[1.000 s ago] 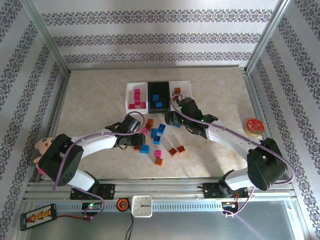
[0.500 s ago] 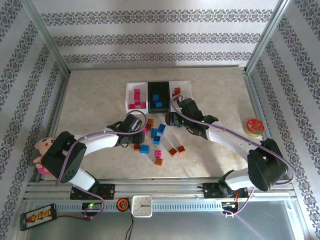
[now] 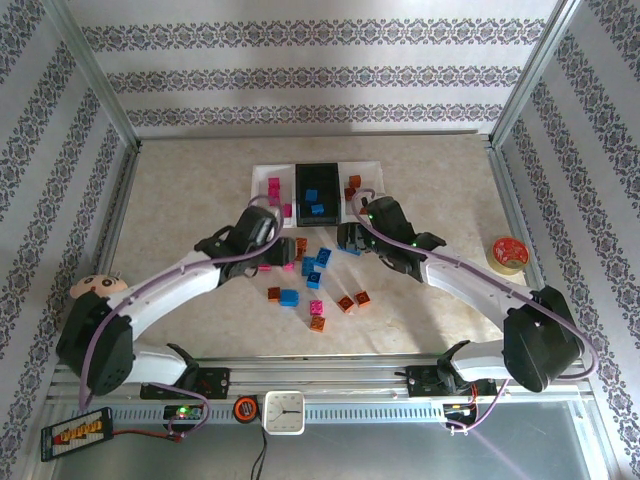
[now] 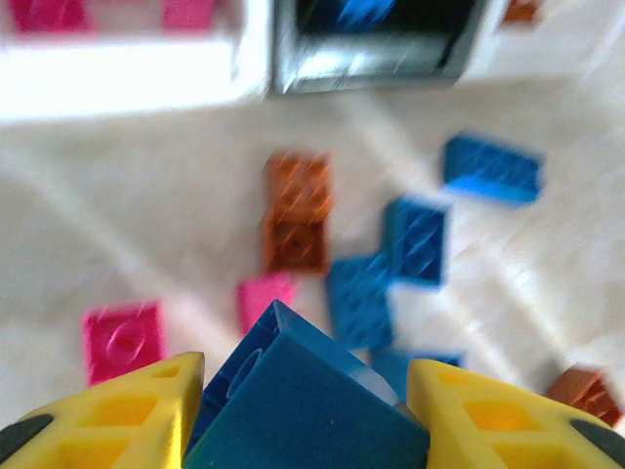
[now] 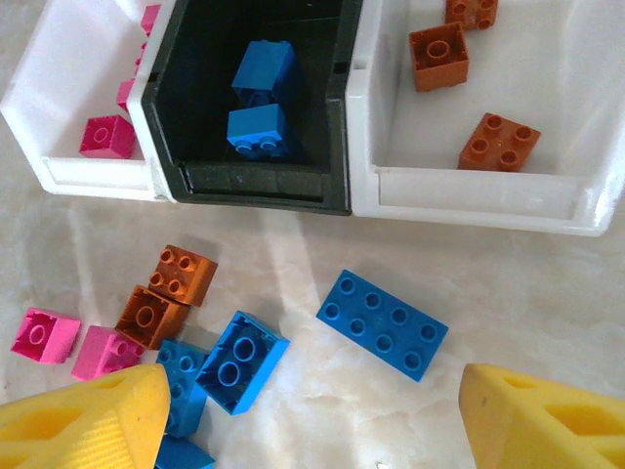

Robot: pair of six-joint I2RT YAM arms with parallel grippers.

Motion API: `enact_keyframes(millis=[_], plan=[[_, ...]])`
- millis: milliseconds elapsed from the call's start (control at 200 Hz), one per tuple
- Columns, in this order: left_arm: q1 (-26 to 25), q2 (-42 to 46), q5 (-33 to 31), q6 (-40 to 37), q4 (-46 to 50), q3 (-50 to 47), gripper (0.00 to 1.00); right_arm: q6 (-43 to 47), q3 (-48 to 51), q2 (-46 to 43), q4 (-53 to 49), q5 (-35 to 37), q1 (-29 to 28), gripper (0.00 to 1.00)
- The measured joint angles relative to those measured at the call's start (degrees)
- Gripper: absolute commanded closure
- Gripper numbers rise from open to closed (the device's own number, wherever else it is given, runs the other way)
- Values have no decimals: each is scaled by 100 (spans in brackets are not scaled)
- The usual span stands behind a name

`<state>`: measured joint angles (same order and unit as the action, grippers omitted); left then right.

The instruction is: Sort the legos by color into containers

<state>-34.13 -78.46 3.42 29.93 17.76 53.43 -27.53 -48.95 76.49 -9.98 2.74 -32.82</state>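
Your left gripper (image 3: 283, 249) clamps a blue brick (image 4: 293, 386) above the middle of the table (image 3: 190, 200); your right gripper (image 5: 312, 410) stands wide and empty. A few legos (image 5: 437, 56) sit sorted in the containers (image 5: 469, 200) toward the far edge; most lie loose.

striped floral wallpaper walls (image 3: 320, 80), beige marbled tabletop (image 3: 190, 190), aluminium frame posts (image 3: 93, 75)

Legos (image 3: 318, 262) clutter bins' (image 3: 254, 200) front — table (image 3: 180, 200) bare far L.
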Motion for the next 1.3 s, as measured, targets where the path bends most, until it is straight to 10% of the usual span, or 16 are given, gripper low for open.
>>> enact_keyframes(millis=[380, 635, 879, 1299], plan=[[337, -3475, 11, -428, 46, 3880, 58, -85, 485, -442, -90, 46, 48, 22], [680, -4564, -35, -444, 487, 5045, 36, -90, 813, -614, -105, -9, 48, 20], [654, -3967, 365, -363, 365, 4758, 18, -190, 769, 37, -68, -85, 48, 19], [597, -341, 772, 238, -1303, 459, 0, -1207, -210, 1818, 483, 223, 157, 16]])
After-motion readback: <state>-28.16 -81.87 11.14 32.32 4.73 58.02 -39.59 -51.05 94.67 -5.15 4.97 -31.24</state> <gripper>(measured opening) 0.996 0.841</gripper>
